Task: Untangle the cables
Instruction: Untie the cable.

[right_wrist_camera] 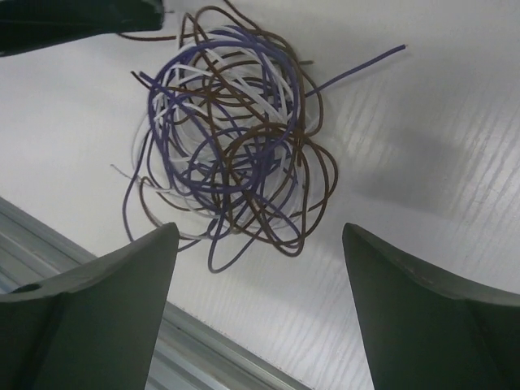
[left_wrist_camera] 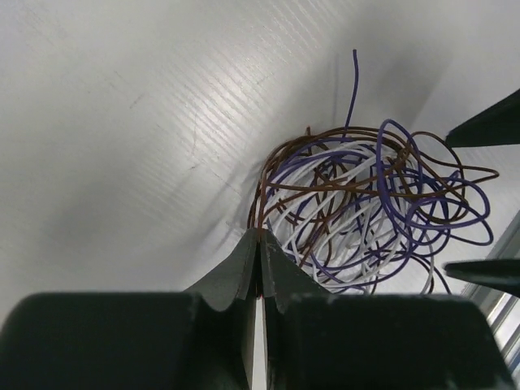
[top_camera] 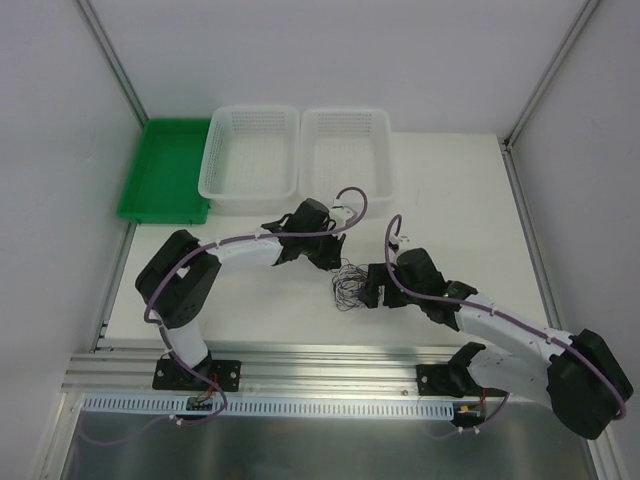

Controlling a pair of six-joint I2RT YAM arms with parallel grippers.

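Observation:
The cables (top_camera: 348,283) are a small tangle of thin brown, purple and white wires lying on the white table between the two arms. In the left wrist view the tangle (left_wrist_camera: 366,203) lies just past my left gripper (left_wrist_camera: 260,233), whose jaws are shut on a brown strand at the tangle's edge. In the top view that left gripper (top_camera: 331,262) reaches in from the far left side. My right gripper (right_wrist_camera: 260,229) stands open on the near right side of the tangle (right_wrist_camera: 227,146), with loops of wire between its fingers. Its dark fingertips (left_wrist_camera: 486,123) show behind the wires.
Two white mesh baskets (top_camera: 250,150) (top_camera: 345,148) stand at the back of the table, with a green tray (top_camera: 165,170) to their left. An aluminium rail (top_camera: 300,365) runs along the near table edge, close behind the right gripper.

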